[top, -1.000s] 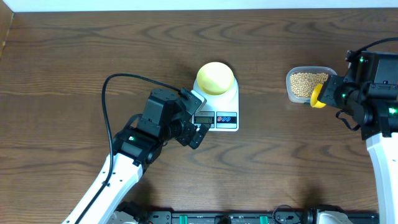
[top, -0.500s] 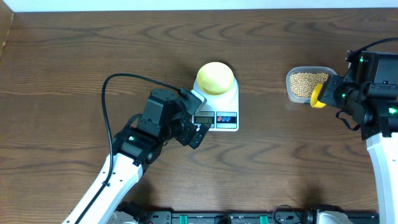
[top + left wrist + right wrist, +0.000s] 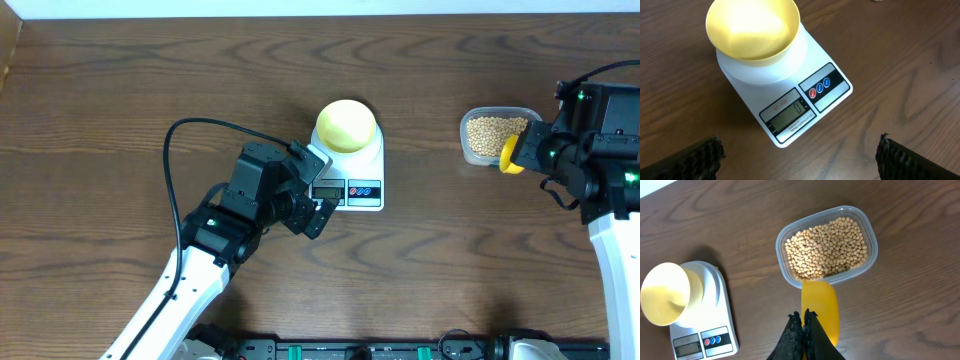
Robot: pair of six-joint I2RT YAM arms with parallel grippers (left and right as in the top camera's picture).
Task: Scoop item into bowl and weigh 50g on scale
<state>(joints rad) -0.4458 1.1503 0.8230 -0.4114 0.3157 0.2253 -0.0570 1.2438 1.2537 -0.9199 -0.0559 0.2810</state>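
Observation:
The pale-yellow bowl (image 3: 347, 124) (image 3: 752, 27) (image 3: 662, 300) stands empty on the white scale (image 3: 348, 190) (image 3: 805, 100) (image 3: 705, 335) at mid-table. My left gripper (image 3: 322, 192) (image 3: 799, 145) hovers at the scale's front edge, open, with only wood between its fingers. The tan beans (image 3: 490, 135) (image 3: 827, 247) fill a clear plastic tub (image 3: 465, 150) (image 3: 782, 275) on the right. My right gripper (image 3: 528, 142) (image 3: 804, 314) is shut on a yellow scoop (image 3: 510, 155) (image 3: 821, 302), whose front end reaches the tub's near rim. The scoop looks empty.
The scale's grey display (image 3: 788, 116) and its red and blue buttons (image 3: 819, 87) face my left wrist camera. Dark wooden tabletop (image 3: 120, 90) spreads to the left and behind the scale. A black cable (image 3: 170, 190) loops over the left arm.

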